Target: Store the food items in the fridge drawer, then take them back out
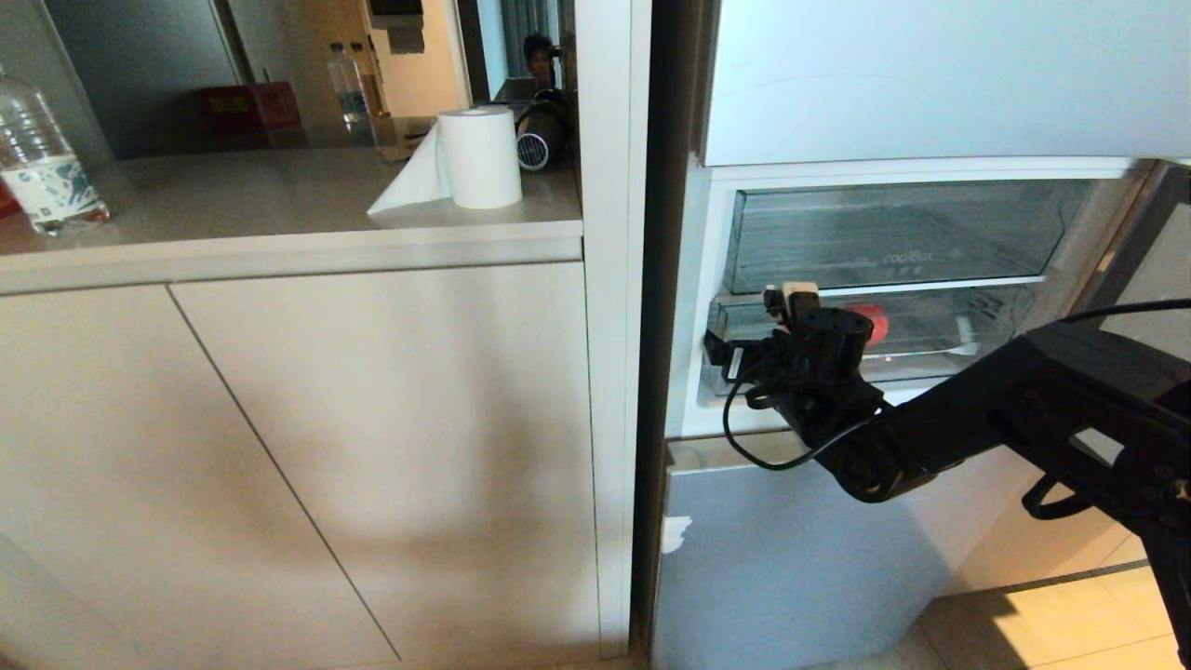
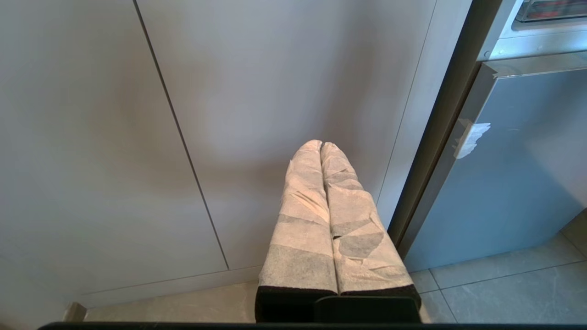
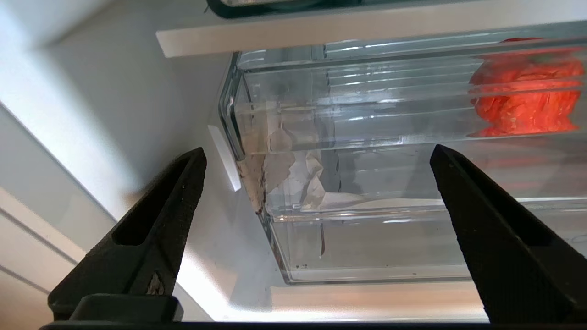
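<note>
Kitchen corner: pale cabinet fronts under a grey counter [image 1: 279, 200], with a paper roll [image 1: 479, 156] and a water bottle [image 1: 37, 154] on it. Fridge [image 1: 930, 74] on the right, door open. Upper clear drawer with faint lettering [image 1: 893, 237] is shut.

Below it is the fridge drawer [image 3: 376, 247]: wide, shallow, clear plastic, torn white tape [image 3: 293, 178] on the front corner. Probably rigid, light and slick. I'd hook or pinch the front lip, not that taped corner.

Right gripper [image 3: 316, 156] sits just off that corner, jaws spread wide, holding nothing. Left gripper [image 2: 321, 146] is parked low by the cabinets, wrapped fingers pressed together, empty.

One red item [image 3: 527, 96] shows through the drawer wall. Looks crinkled, so maybe the packet, not fruit. Can't confirm the fruits from here; if round and smooth, expect rolling, so grasp across the widest part.
</note>
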### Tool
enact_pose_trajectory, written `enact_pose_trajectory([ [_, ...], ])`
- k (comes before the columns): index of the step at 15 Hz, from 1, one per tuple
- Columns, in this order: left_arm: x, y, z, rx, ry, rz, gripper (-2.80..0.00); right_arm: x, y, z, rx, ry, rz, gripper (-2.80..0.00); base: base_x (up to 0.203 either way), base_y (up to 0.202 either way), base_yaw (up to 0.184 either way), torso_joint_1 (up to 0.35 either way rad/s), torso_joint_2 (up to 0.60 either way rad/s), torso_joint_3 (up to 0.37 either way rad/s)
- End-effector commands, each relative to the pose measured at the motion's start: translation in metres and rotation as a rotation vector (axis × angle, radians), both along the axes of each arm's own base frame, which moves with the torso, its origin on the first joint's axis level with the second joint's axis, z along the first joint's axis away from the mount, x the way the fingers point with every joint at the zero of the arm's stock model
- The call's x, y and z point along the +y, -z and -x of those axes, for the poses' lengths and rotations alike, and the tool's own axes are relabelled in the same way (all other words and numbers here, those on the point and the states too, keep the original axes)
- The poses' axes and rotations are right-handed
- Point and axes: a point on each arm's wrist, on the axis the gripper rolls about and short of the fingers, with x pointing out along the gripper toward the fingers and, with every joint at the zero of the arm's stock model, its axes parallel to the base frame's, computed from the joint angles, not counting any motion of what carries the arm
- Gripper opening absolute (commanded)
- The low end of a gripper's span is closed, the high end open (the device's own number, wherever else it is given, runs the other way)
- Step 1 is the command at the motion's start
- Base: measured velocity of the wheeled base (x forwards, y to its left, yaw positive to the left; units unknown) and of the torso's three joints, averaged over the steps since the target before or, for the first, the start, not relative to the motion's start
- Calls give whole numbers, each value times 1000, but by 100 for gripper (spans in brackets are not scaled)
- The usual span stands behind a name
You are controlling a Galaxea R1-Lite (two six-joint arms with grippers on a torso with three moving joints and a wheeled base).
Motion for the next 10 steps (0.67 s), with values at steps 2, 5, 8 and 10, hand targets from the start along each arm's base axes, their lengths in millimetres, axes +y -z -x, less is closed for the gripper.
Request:
enact_pose_trajectory([
  [2, 0, 0, 0, 3, 0, 0, -280, 2, 2, -5, -7, 10, -4, -280, 0, 0, 0, 0, 0, 0],
  [5, 0, 0, 0, 2, 0, 0, -280, 6, 4, -5, -2, 4, -1, -280, 0, 0, 0, 0, 0, 0],
  [8, 0, 0, 0, 3, 0, 0, -280, 13, 3, -2, -3, -13, -2, -280, 0, 0, 0, 0, 0, 0],
  [10, 0, 0, 0, 3, 0, 0, -280, 14, 3, -1, -3, -17, -2, -280, 0, 0, 0, 0, 0, 0],
])
